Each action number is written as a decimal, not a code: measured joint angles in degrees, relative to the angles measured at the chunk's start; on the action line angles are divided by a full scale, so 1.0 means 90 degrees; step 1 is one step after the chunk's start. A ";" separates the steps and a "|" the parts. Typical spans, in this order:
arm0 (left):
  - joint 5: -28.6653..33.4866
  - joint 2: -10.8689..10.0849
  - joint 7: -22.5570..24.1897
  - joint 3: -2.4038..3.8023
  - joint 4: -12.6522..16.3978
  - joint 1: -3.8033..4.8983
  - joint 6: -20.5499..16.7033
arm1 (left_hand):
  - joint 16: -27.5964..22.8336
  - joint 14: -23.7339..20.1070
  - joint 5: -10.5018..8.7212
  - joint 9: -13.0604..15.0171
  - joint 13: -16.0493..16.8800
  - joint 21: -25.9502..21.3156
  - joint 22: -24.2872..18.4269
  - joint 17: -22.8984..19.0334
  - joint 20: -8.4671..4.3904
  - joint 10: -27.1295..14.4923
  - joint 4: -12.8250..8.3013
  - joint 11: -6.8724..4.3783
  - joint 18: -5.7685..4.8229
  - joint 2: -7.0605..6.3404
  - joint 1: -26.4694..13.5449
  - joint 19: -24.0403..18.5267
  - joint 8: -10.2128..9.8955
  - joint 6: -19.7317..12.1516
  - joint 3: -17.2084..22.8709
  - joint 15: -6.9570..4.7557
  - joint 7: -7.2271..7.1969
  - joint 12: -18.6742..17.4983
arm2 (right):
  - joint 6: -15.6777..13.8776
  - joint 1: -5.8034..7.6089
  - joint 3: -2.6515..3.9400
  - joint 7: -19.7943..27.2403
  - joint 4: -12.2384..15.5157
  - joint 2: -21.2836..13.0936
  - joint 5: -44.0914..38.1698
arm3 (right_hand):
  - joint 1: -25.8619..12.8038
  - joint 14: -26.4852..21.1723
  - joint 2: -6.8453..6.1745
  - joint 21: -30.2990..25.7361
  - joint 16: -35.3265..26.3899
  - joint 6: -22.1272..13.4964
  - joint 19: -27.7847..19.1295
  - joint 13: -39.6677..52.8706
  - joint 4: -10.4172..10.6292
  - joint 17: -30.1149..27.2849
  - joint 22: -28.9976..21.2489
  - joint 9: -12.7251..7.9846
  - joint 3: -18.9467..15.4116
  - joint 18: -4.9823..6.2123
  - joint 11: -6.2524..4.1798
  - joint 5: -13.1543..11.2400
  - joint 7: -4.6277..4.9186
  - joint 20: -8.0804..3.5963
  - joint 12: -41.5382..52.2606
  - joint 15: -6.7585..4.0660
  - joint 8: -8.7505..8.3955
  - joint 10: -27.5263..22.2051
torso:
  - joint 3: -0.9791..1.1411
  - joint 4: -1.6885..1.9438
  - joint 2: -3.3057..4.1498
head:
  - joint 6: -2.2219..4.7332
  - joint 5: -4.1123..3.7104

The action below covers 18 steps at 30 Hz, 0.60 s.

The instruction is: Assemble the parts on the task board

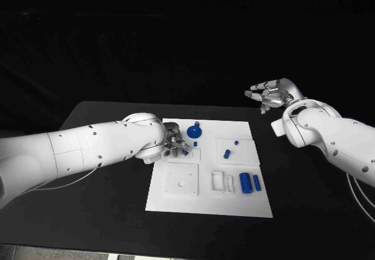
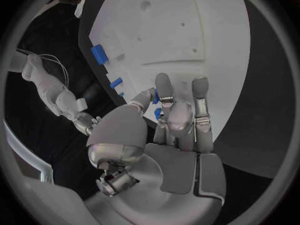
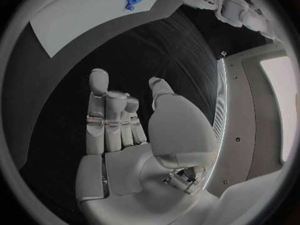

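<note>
1. My left hand [image 1: 173, 143] worked the task board [image 1: 234, 203], mid-tabletop, fingers [image 2: 164, 87] pinching a small blue part [image 2: 154, 96] near the round blue part [image 1: 194, 131].
2. My right hand [image 1: 270, 93] hovered near the far edge, fingers spread, holding nothing.
3. Next, I judged, seating that part demanded careful alignment.

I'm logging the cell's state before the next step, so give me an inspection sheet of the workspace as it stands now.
Surface: black table, bare around the board.
Job's things: white task board at the table's middle; a round blue part near its far edge, two small blue parts on a flat white plate, two blue cylinders side by side nearer the robot.
Clutter: nothing seen.
Hands: left hand over the board's far left part, fingers around a small blue piece; right hand raised beyond the table's far right corner, fingers apart, holding nothing.
Cables: thin cables along the arms.
Surroundings: dark backdrop.
</note>
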 measured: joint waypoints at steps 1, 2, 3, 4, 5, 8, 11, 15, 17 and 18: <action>-0.0012 0.0002 0.0001 0.0001 -0.0001 -0.0002 0.0000 | 0.0000 0.0000 0.0000 0.0038 0.0000 0.0000 0.0000 0.0000 0.0000 0.0000 0.0000 0.0000 0.0000 0.0000 0.0000 0.0000 -0.0001 0.0000 0.0000 0.0000 0.0000 0.0000 | 0.0001 0.0000 0.0000 0.0000 -0.0002 0.0001 0.0000 | 0.0000 0.0000 0.0000 0.0000 0.0000 0.0000 0.0000 0.0000 0.0000 0.0000 0.0000 0.0000 0.0000 0.0000 0.0000 0.0000 0.0000 0.0000 0.0000 0.0000 0.0000 0.0000 | -0.0001 0.0000 0.0000 | -0.0001 0.0000; -0.0029 0.0004 0.0001 0.0002 -0.0001 -0.0005 0.0000 | 0.0000 0.0000 -0.0024 0.0078 0.0000 0.0000 0.0022 0.0003 0.0015 0.0000 0.0000 0.0000 0.0000 0.0000 0.0000 0.0015 -0.0001 0.0000 -0.0001 0.0000 0.0000 0.0020 | 0.0003 -0.0001 0.0000 0.0000 -0.0005 0.0002 0.0000 | 0.0000 0.0000 0.0000 0.0000 0.0000 0.0000 0.0000 0.0000 0.0000 0.0000 0.0000 0.0000 0.0000 0.0000 0.0000 0.0000 0.0000 0.0000 0.0000 0.0000 0.0000 0.0000 | -0.0001 0.0000 0.0000 | -0.0004 0.0000; -0.0043 0.0006 0.0002 0.0002 -0.0001 -0.0007 0.0000 | 0.0000 0.0000 -0.0025 0.0095 0.0000 0.0000 0.0033 0.0005 0.0022 0.0000 0.0000 0.0000 0.0000 0.0000 0.0000 0.0022 -0.0002 0.0000 -0.0001 0.0000 0.0000 0.0030 | 0.0004 -0.0001 0.0000 0.0001 -0.0007 0.0003 0.0000 | 0.0000 0.0000 0.0000 0.0000 0.0000 0.0000 0.0000 0.0000 0.0000 0.0000 0.0000 0.0000 0.0000 0.0000 0.0000 0.0000 0.0000 0.0000 0.0000 0.0000 0.0000 0.0000 | -0.0002 0.0000 -0.0002 | -0.0006 0.0000; -0.0058 0.0007 0.0002 0.0002 -0.0001 -0.0010 0.0000 | 0.0000 0.0000 -0.0025 0.0148 0.0000 0.0000 0.0037 0.0007 0.0022 0.0000 -0.0003 0.0001 0.0000 0.0000 0.0000 0.0022 -0.0006 0.0000 -0.0005 0.0000 0.0000 0.0030 | 0.0005 -0.0001 0.0000 0.0001 -0.0009 0.0003 0.0001 | 0.0000 0.0000 0.0000 0.0000 0.0000 0.0000 0.0000 0.0000 0.0000 0.0000 0.0000 0.0000 0.0000 0.0000 0.0000 0.0000 0.0000 0.0000 0.0000 0.0000 0.0000 0.0000 | -0.0004 0.0000 -0.0003 | -0.0010 0.0001; -0.0074 0.0008 0.0003 0.0002 0.0000 -0.0013 0.0000 | 0.0000 0.0000 -0.0026 0.0217 0.0000 -0.0001 0.0037 0.0007 0.0022 0.0001 -0.0004 0.0001 0.0000 0.0000 0.0000 0.0022 -0.0007 0.0000 -0.0011 0.0000 0.0000 0.0030 | 0.0006 -0.0001 0.0000 0.0001 -0.0010 0.0004 0.0001 | 0.0000 0.0000 0.0000 0.0000 0.0000 0.0000 0.0000 0.0000 0.0000 0.0000 0.0000 0.0000 0.0000 0.0000 0.0000 0.0000 0.0000 0.0000 0.0000 0.0000 0.0000 0.0000 | -0.0004 0.0000 -0.0004 | -0.0011 0.0000; -0.0131 0.0007 0.0004 0.0002 0.0015 -0.0019 0.0004 | 0.0000 0.0000 -0.0026 0.0318 0.0000 -0.0050 0.0067 0.0007 0.0022 0.0011 0.0000 0.0010 0.0000 0.0000 0.0000 0.0022 -0.0011 0.0000 -0.0016 0.0000 0.0000 0.0030 | 0.0011 -0.0001 0.0000 0.0001 -0.0013 0.0005 0.0001 | 0.0000 0.0000 0.0000 0.0000 0.0000 0.0000 0.0000 0.0000 -0.0018 0.0000 0.0000 0.0000 -0.0018 0.0000 0.0000 0.0000 0.0000 0.0000 0.0000 0.0000 0.0000 0.0000 | -0.0004 0.0001 -0.0007 | -0.0012 -0.0001; -0.0189 0.0004 0.0004 0.0002 0.0037 -0.0024 0.0012 | 0.0000 0.0000 -0.0026 0.0422 0.0000 -0.0050 0.0067 0.0007 0.0022 0.0010 0.0000 0.0010 0.0000 0.0000 0.0000 0.0022 -0.0012 0.0000 -0.0017 0.0000 0.0000 0.0030 | 0.0016 -0.0002 0.0000 0.0001 -0.0016 0.0007 0.0002 | 0.0000 0.0000 0.0000 0.0000 0.0000 0.0000 0.0000 0.0001 -0.0018 0.0000 0.0000 0.0000 -0.0018 -0.0001 0.0000 0.0000 -0.0001 0.0000 0.0000 0.0000 0.0000 0.0000 | -0.0008 0.0003 -0.0007 | -0.0015 -0.0004; -0.0247 0.0001 -0.0002 0.0002 0.0063 -0.0027 0.0035 | 0.0000 -0.0004 -0.0027 0.0589 -0.0007 -0.0085 0.0107 0.0007 0.0022 -0.0006 0.0001 -0.0006 0.0000 0.0000 0.0000 0.0022 -0.0022 0.0000 -0.0018 0.0004 0.0000 0.0030 | 0.0024 -0.0004 0.0000 0.0002 -0.0022 0.0017 0.0003 | -0.0027 0.0000 0.0027 0.0000 0.0000 0.0000 0.0000 0.0001 -0.0018 0.0000 0.0000 0.0000 -0.0018 -0.0001 -0.0014 0.0025 -0.0001 0.0000 0.0000 0.0000 0.0000 -0.0014 | -0.0009 0.0003 -0.0007 | -0.0018 -0.0005; -0.0271 0.0000 -0.0007 0.0002 0.0075 -0.0028 0.0059 | 0.0000 -0.0007 -0.0039 0.0671 -0.0007 -0.0137 0.0154 0.0007 0.0013 -0.0006 0.0008 -0.0006 0.0000 0.0000 0.0000 0.0062 -0.0007 0.0000 -0.0025 0.0008 0.0000 0.0030 | 0.0028 -0.0005 0.0000 0.0002 -0.0024 0.0022 0.0003 | -0.0026 0.0000 0.0026 0.0000 0.0000 0.0000 0.0000 0.0001 -0.0018 0.0001 0.0001 0.0000 -0.0018 -0.0001 -0.0017 0.0025 -0.0001 0.0000 0.0000 0.0000 0.0000 -0.0017 | -0.0009 0.0001 -0.0006 | -0.0018 -0.0005; -0.0281 0.0000 -0.0009 0.0002 0.0082 -0.0028 0.0072 | 0.0000 -0.0008 -0.0039 0.0691 -0.0007 -0.0148 0.0170 0.0007 0.0010 -0.0006 0.0008 -0.0006 0.0000 0.0000 0.0000 0.0080 0.0001 0.0000 -0.0025 0.0008 0.0000 0.0030 | 0.0031 -0.0005 0.0000 0.0002 -0.0026 0.0024 0.0003 | -0.0026 0.0000 0.0026 0.0000 0.0000 0.0000 0.0000 0.0001 -0.0018 0.0000 0.0000 0.0000 -0.0018 -0.0001 -0.0018 0.0025 -0.0001 0.0000 0.0000 0.0000 0.0000 -0.0018 | -0.0009 0.0000 -0.0005 | -0.0018 -0.0005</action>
